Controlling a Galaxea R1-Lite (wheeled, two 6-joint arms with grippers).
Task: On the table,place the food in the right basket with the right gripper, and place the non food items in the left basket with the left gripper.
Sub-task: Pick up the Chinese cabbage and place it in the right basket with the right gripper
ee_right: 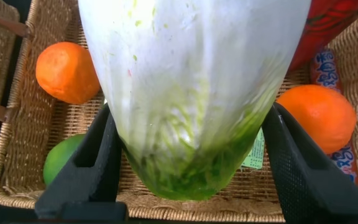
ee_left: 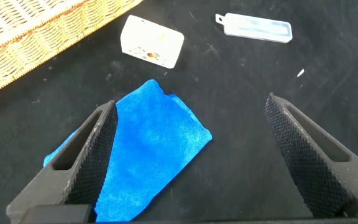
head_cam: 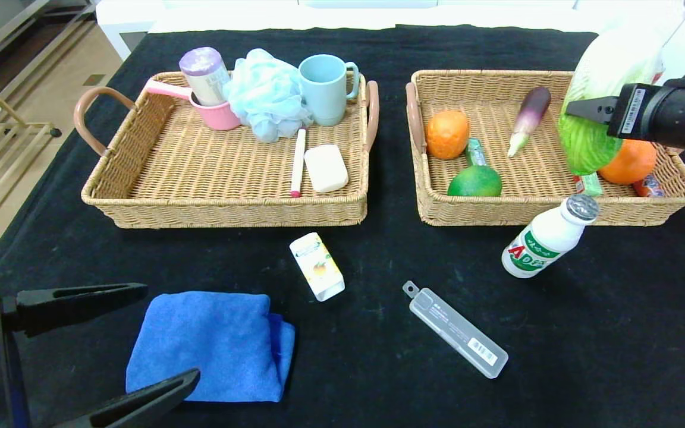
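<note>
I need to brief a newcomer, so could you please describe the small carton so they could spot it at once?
Start at the left basket on the black table. Just before its front right corner lies the small carton. It is white and yellow, unlike the blue towel and clear plastic case nearby.

Two baskets stand side by side at the rear of the tabletop (head_cam: 616,333), the left basket (head_cam: 158,205) apart from the right basket (head_cam: 431,208), with the cabbage (head_cam: 592,128) clamped in the right hand (head_cam: 577,110) above the right basket's right portion. In front of the baskets lie the carton (head_cam: 317,266), between them, and the bottle (head_cam: 547,236), just before the right basket's front wall. Nearer the robot, the towel (head_cam: 211,345) lies at front left between the spread fingers of the left hand (head_cam: 134,339), with the plastic case (head_cam: 455,329) to its right.
</note>
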